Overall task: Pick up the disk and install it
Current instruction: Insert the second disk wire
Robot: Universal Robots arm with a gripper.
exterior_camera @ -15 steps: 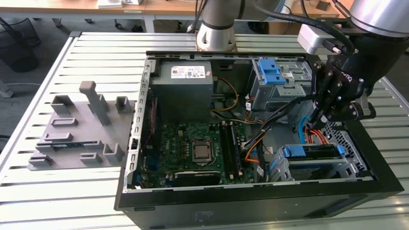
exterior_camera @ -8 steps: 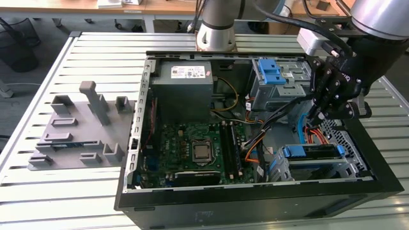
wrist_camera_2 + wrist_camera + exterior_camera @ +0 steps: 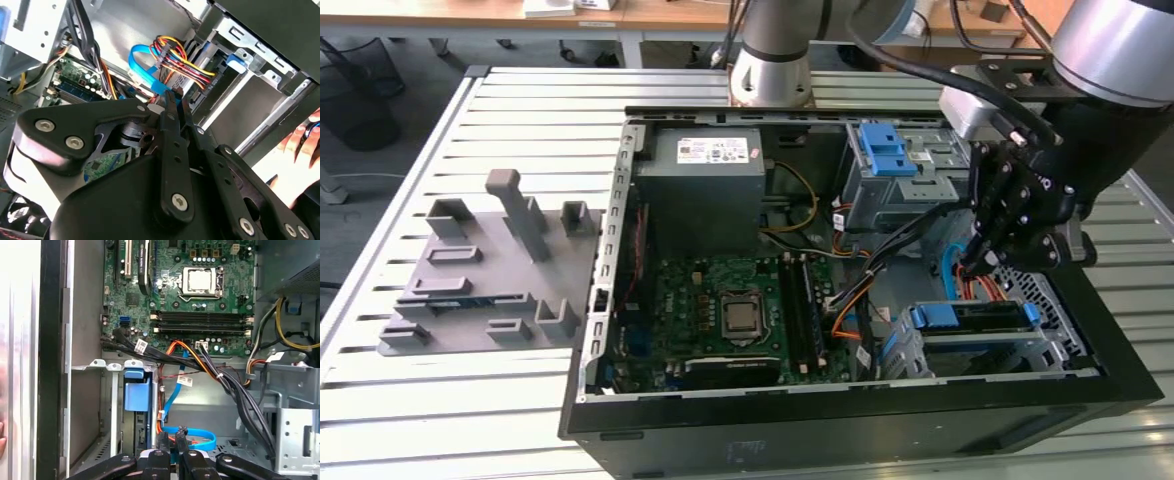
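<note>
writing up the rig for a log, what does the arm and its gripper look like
The arm is built of silver-grey tubular segments with a darker joint cap, and black cables run along it to the wrist. The gripper is black, made of flat linkage bars pinned with silver bolts, ending in two slim black fingers. A pale grey block sits at its wrist.

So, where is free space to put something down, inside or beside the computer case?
Free: the slatted table in front of the grey fixture. Crowded: inside the case, where cables cross between motherboard and drive cage, beside the gripper.
</note>
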